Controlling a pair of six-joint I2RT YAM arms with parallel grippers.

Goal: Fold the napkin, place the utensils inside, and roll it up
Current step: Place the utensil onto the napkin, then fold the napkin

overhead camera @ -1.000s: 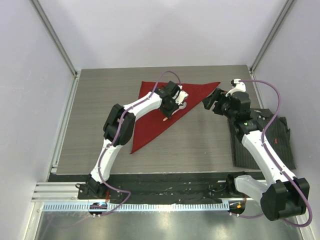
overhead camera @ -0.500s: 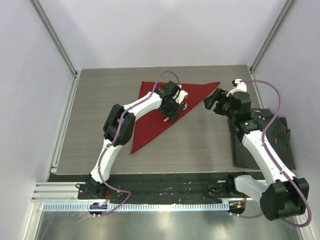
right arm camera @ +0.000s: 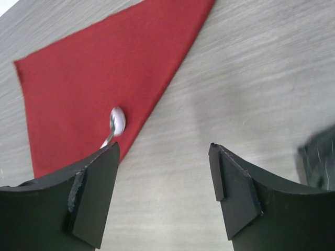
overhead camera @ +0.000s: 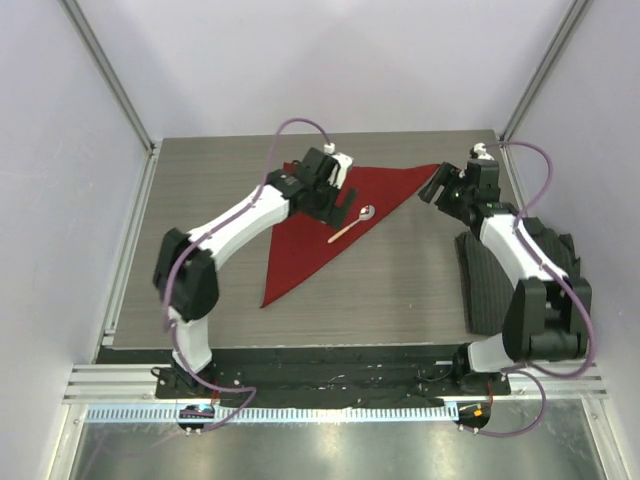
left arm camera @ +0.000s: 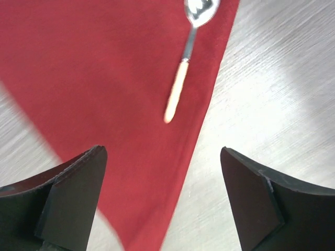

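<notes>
The deep-red napkin (overhead camera: 305,240) lies folded into a triangle on the grey table; it also fills much of the left wrist view (left arm camera: 99,78) and shows in the right wrist view (right arm camera: 89,78). One utensil, a spoon (overhead camera: 352,223) with a metal bowl and a pale tan handle, rests on the napkin close to its right edge (left arm camera: 179,91) (right arm camera: 116,123). My left gripper (overhead camera: 335,200) hovers open above the napkin, just left of the spoon, with nothing between its fingers (left arm camera: 162,175). Beside the napkin's right corner my right gripper (overhead camera: 433,190) stands open over bare table (right arm camera: 163,157).
A dark striped shirt (overhead camera: 500,290) lies at the table's right side under the right arm, and its corner shows at the right edge of the right wrist view (right arm camera: 319,157). White walls and metal posts enclose the table (overhead camera: 236,285).
My left gripper opened, let go of the spoon onto the napkin, and pulled up and back to the left. The right gripper shifted toward the far right corner.
</notes>
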